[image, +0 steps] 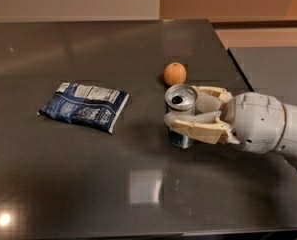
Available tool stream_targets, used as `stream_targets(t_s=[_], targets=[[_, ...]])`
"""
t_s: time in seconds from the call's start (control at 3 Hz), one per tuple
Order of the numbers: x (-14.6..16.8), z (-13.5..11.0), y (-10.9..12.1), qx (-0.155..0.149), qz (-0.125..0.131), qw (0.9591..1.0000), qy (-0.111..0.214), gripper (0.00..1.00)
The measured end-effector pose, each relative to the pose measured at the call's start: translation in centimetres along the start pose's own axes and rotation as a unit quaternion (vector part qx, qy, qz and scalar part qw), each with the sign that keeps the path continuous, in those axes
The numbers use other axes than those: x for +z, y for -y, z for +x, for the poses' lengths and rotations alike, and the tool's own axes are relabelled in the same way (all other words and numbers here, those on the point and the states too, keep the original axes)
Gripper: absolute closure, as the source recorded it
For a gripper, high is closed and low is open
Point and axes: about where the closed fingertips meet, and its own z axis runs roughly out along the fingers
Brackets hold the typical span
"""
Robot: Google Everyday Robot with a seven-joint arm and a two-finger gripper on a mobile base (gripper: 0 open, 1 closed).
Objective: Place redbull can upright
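- Redbull can point(181, 99), a slim silver-and-blue metal drink can: it is held just above the centre-right of the dark glossy table point(88, 184), silver top facing up, with the dark mouth opening visible.
- Step in hand, as a judgement: set-down. The Redbull can is near vertical and its base is still a little above the table.
- Next move, as a judgement: lower the can until the base sits flat, part the fingers evenly so that neither one drags the thin wall, then withdraw to the right, along the line of the arm. Uneven release could tip the can.
- Gripper point(184, 110), two-finger and cream-coloured: it reaches in from the right and is clamped on the Redbull can.
- Near finger point(198, 129): it crosses the camera-side wall of the can at mid-height and hides part of the body. The lower body shows below it.
- Far finger point(213, 94): it lies against the opposite wall, just under the rim. The can sits between the two, close to the fingertips.
- White rounded wrist housing point(258, 121): directly right of the fingers, low over the table.
- Flat blue-and-white snack bag point(85, 106): lying flat, well apart to the left of the can.
- Small round orange fruit point(175, 74): just behind the can, near but not touching it.
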Motion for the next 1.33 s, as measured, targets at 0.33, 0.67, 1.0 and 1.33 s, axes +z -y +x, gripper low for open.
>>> stream_targets(t_s=[0.33, 0.67, 1.0, 1.33], targets=[[-0.3, 0.7, 0.9, 0.019, 0.005, 0.9998, 0.01, 1.0], [-0.4, 1.4, 1.7, 0.032, 0.004, 0.9991, 0.027, 1.0], [-0.4, 2.2, 2.4, 0.043, 0.002, 0.9984, 0.036, 1.0], [-0.5, 3.3, 2.8, 0.055, 0.002, 0.9978, 0.038, 1.0]])
